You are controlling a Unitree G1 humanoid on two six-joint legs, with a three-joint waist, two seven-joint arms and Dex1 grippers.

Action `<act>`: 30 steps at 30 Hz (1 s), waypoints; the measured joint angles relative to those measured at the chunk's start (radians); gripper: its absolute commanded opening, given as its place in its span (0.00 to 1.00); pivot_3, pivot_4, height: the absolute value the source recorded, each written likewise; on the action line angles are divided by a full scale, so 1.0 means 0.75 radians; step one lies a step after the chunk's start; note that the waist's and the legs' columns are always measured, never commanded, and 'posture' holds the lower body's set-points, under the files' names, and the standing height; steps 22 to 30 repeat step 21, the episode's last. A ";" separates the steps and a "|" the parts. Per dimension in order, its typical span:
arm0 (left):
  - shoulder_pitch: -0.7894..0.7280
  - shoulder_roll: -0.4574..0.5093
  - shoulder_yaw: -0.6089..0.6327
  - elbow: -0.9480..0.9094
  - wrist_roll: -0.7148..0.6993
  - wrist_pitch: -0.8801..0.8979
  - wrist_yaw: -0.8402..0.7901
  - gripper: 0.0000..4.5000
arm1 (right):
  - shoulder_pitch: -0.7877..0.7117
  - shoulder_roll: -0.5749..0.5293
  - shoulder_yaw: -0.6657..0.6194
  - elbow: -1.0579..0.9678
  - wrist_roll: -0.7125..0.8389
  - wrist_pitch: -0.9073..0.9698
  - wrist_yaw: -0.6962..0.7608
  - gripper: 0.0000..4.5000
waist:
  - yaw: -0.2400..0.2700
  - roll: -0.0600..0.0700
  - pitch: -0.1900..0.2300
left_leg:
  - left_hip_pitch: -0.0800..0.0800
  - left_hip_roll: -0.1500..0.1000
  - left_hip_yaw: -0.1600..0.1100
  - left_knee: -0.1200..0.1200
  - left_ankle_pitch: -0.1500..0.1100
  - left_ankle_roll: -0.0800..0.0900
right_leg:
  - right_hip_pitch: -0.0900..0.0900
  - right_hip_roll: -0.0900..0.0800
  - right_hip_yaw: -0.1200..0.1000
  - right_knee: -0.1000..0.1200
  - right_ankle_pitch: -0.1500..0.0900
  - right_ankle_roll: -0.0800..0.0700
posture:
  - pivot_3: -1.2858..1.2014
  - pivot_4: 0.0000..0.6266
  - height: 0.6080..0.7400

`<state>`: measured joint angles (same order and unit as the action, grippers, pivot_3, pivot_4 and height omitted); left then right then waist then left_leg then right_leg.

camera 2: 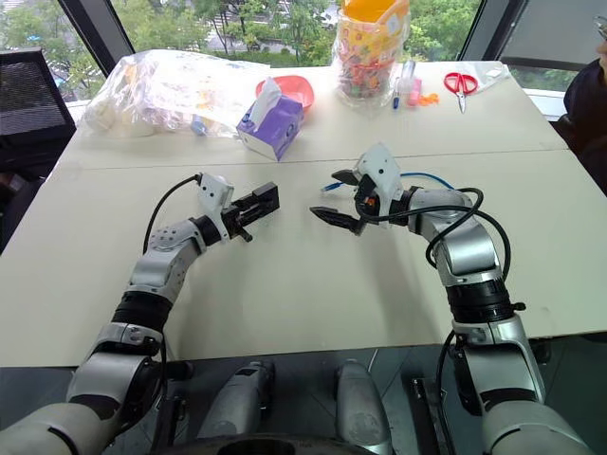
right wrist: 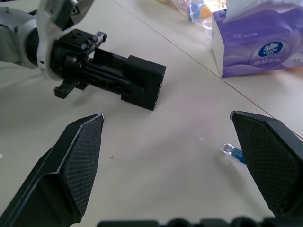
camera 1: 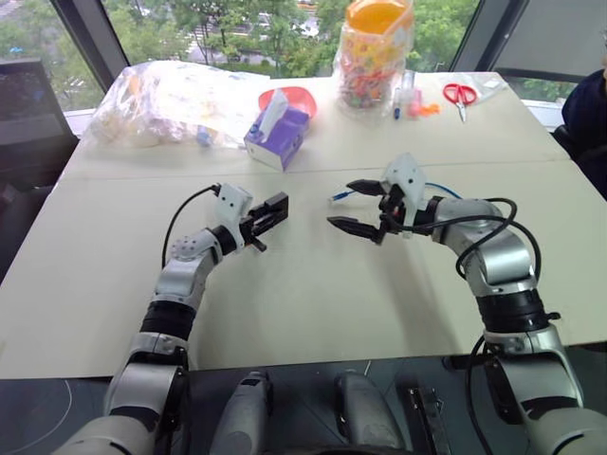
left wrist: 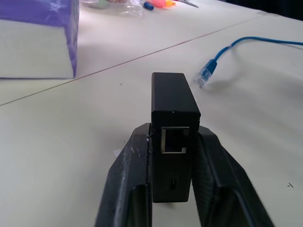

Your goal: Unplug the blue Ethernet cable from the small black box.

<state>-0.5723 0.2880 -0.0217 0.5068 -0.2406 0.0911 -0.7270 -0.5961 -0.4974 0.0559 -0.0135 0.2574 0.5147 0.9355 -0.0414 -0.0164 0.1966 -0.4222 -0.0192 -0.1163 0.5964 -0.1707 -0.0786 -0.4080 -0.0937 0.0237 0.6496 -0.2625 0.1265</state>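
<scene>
The small black box (left wrist: 173, 106) sits between the fingers of my left gripper (camera 1: 266, 220), which is shut on its sides and holds it just above the table. Its Ethernet port faces outward and is empty. The blue Ethernet cable (left wrist: 227, 48) lies loose on the table, its clear plug (left wrist: 203, 76) resting a short way beyond the box. My right gripper (right wrist: 165, 118) stands wide open opposite the box with nothing between its fingers. The cable's plug (right wrist: 232, 151) lies on the table near one of those fingers, and the cord runs back behind the right wrist (camera 1: 442, 188).
A purple tissue box (camera 1: 277, 135) stands behind the left gripper, past the seam between the two tables. Farther back are a clear plastic bag (camera 1: 171, 100), a red bowl (camera 1: 302, 95), a jar of sweets (camera 1: 375, 52), markers (camera 1: 413, 102) and red scissors (camera 1: 460, 93). A person (camera 1: 588, 118) sits at the right edge.
</scene>
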 measured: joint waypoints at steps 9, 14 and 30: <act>0.070 0.064 0.011 -0.071 0.007 0.052 -0.039 0.99 | 0.018 -0.006 0.030 -0.034 0.014 0.049 -0.021 1.00 | -0.004 0.000 0.000 | 0.000 0.000 0.000 0.000 0.000 0.000 | 0.000 0.000 0.000 0.000 0.000 0.000 | 0.52 0.24 0.90; 0.220 0.170 0.073 -0.312 -0.057 0.209 -0.049 0.99 | 0.046 -0.077 0.043 -0.043 0.032 0.077 0.030 1.00 | -0.002 0.000 0.000 | 0.000 0.000 0.000 -0.001 0.000 0.000 | -0.001 0.000 0.000 0.000 0.000 0.000 | 0.52 0.24 0.90; 0.437 0.266 0.225 -0.734 -0.207 0.434 -0.003 0.99 | 0.130 -0.080 0.010 -0.045 0.088 0.118 0.016 1.00 | 0.001 0.000 0.000 | 0.000 0.000 0.000 -0.001 0.000 0.000 | 0.000 -0.001 0.000 -0.002 -0.002 -0.003 | 0.52 0.24 0.90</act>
